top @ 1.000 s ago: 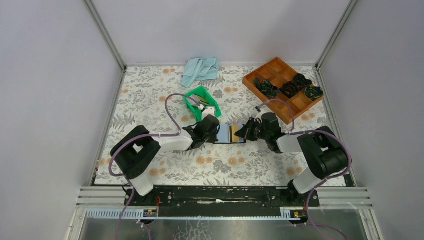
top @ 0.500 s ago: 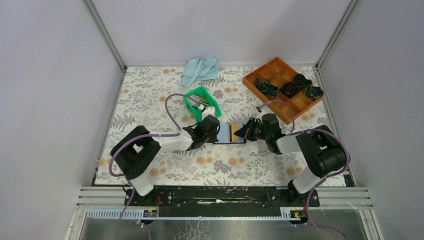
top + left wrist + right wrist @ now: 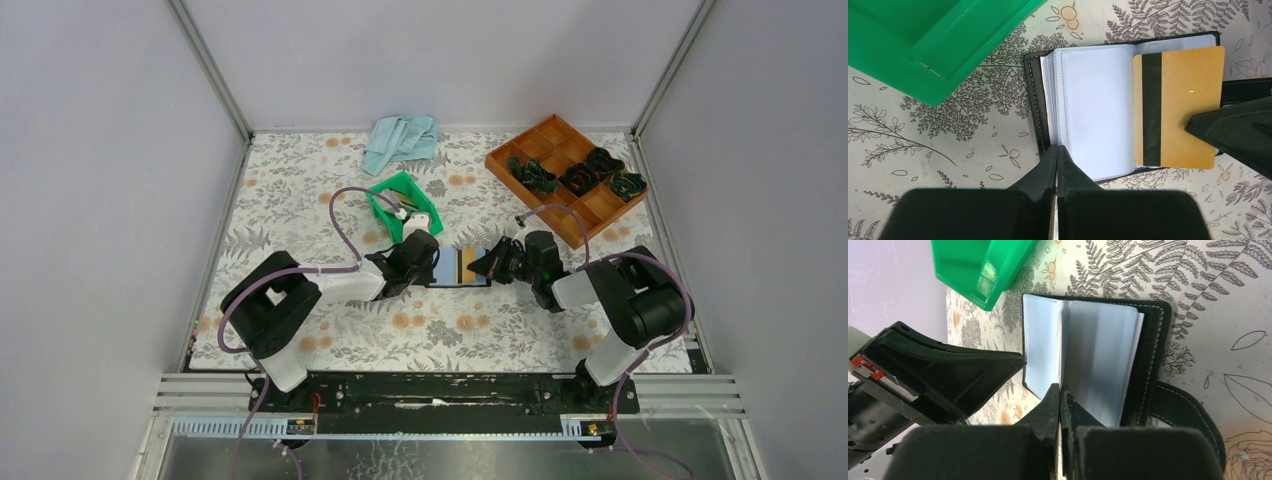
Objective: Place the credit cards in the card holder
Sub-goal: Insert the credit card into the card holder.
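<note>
Gold card [image 3: 1180,100] lies on open card holder [image 3: 1093,115] — long axis along spine. My right fingers [image 3: 1238,135], shut, at its outer edge; left fingers [image 3: 1048,172] shut, seemingly pinning holder.

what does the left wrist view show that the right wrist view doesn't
Only left wrist: a gold credit card with a black stripe on the open card holder, the right tool at its edge. Only right wrist: the left tool, a grey wall. Both: the open holder, the green bin, the fern-print cloth.
</note>
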{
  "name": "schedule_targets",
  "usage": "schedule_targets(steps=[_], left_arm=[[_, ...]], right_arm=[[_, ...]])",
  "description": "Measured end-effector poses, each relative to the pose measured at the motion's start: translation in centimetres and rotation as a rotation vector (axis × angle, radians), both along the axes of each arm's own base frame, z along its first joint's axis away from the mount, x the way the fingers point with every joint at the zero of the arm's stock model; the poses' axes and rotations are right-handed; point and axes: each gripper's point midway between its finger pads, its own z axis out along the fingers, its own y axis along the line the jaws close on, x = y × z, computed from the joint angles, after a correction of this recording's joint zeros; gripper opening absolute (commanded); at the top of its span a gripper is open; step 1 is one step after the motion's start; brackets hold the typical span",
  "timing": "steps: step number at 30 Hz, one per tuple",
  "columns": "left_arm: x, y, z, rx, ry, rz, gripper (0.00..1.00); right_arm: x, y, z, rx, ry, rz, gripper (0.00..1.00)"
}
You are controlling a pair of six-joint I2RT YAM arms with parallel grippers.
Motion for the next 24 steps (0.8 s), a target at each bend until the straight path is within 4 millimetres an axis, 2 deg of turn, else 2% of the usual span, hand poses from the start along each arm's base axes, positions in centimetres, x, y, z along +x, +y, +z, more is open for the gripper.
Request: schedule_targets(steps=[24], left_arm=[[0.14, 0.37, -0.1, 0.014, -0.008, 0.013, 0.0]], right_arm=[[-0.01, 0.3, -0.34, 0.084, 0.033, -0.044, 0.0]])
